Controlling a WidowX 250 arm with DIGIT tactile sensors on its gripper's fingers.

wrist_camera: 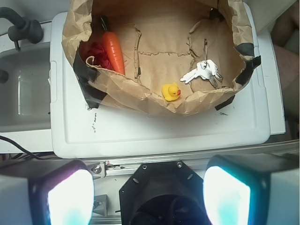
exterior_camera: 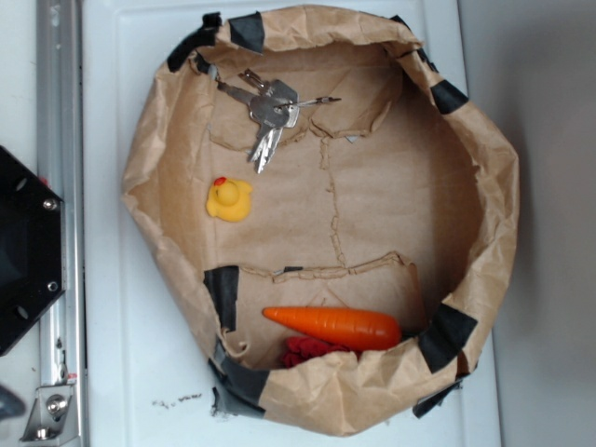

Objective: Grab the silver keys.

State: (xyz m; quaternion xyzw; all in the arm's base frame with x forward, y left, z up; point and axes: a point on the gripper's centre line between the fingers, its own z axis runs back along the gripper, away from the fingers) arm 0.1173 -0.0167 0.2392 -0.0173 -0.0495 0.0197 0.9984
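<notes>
The silver keys are shiny metal. The paper bag is matt, wrinkled brown paper with black tape. The duck and carrot look smooth.

Brown paper tub, taped rim, on white surface. Inside: silver keys at top wall; yellow duck just below them; orange carrot at bottom wall, touching red item. End effector in frame in wrist view.

One bunch of silver keys, far from the gripper on its right; one yellow rubber duck nearer it; one orange carrot and one red item far left; one paper-bag tray
</notes>
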